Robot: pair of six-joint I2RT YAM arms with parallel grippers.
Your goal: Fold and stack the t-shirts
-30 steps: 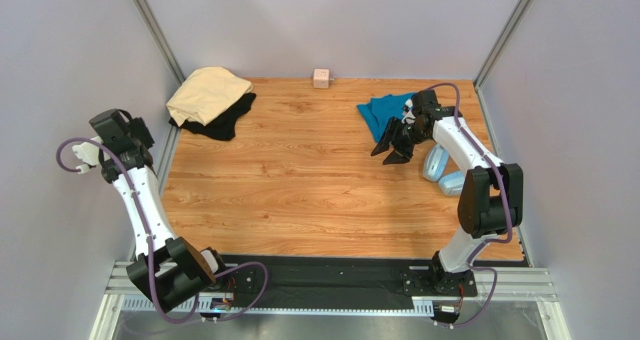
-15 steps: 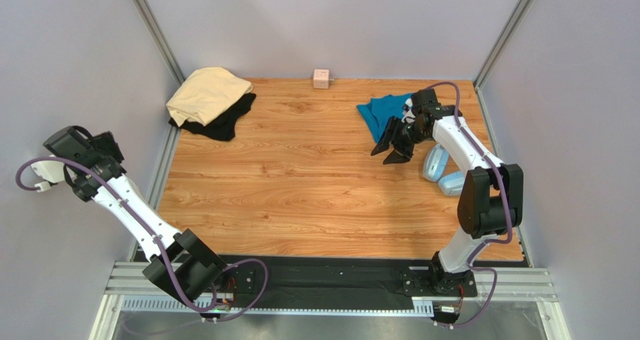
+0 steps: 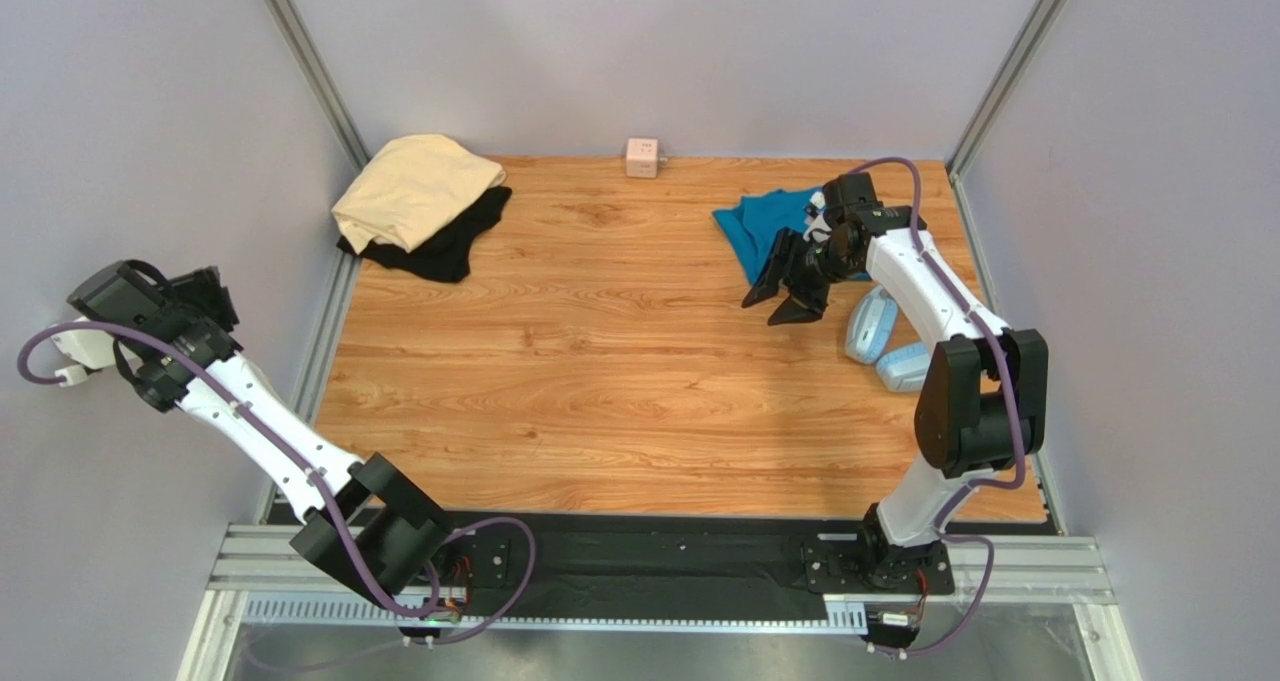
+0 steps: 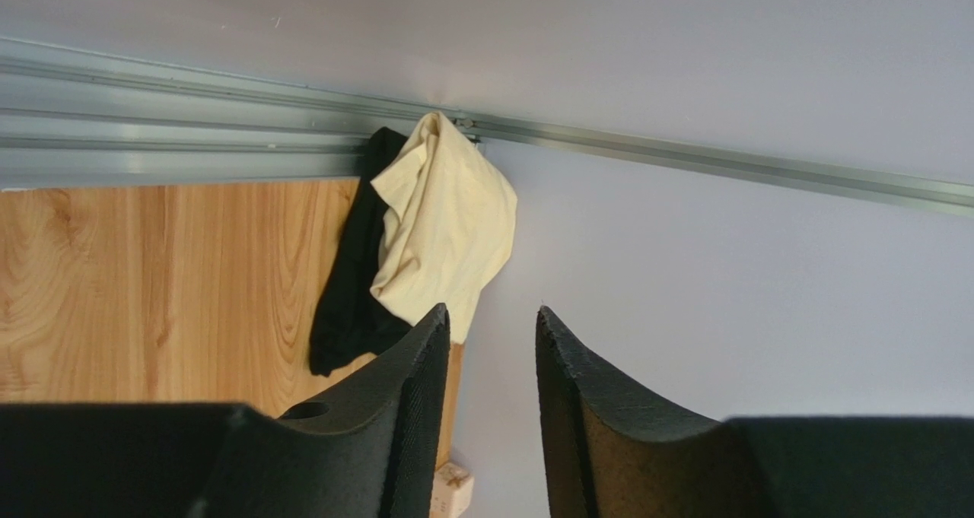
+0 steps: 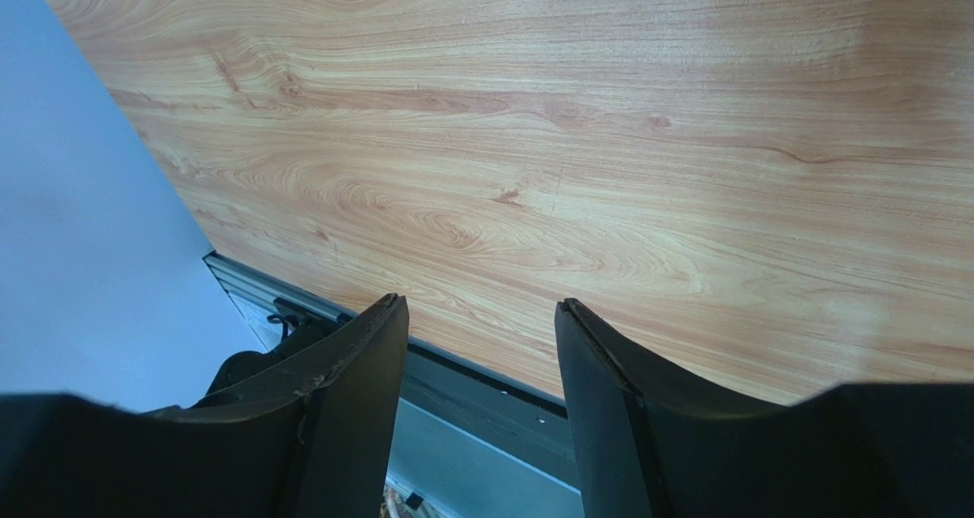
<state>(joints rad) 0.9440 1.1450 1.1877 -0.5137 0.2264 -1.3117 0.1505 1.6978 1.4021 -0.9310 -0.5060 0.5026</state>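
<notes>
– At eleven o'clock on the bench (image 3: 631, 366), what is found?
– A cream shirt (image 3: 413, 186) is heaped over a black shirt (image 3: 451, 243); a teal shirt (image 3: 763, 219) is crumpled at one o'clock.
– And what is gripped?
– Nothing. The left pincer (image 4: 492, 326) is held partly open and empty, off the bench at nine o'clock; the right pincer (image 3: 784, 288) is parted, empty, just beside the teal shirt.

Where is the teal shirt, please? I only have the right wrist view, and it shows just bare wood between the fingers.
Observer: The teal shirt lies crumpled at the far right of the table, just beyond the right hand.
Operator: Thank you. And the other two shirts?
Observer: The cream shirt lies partly over the black shirt at the far left corner.
</notes>
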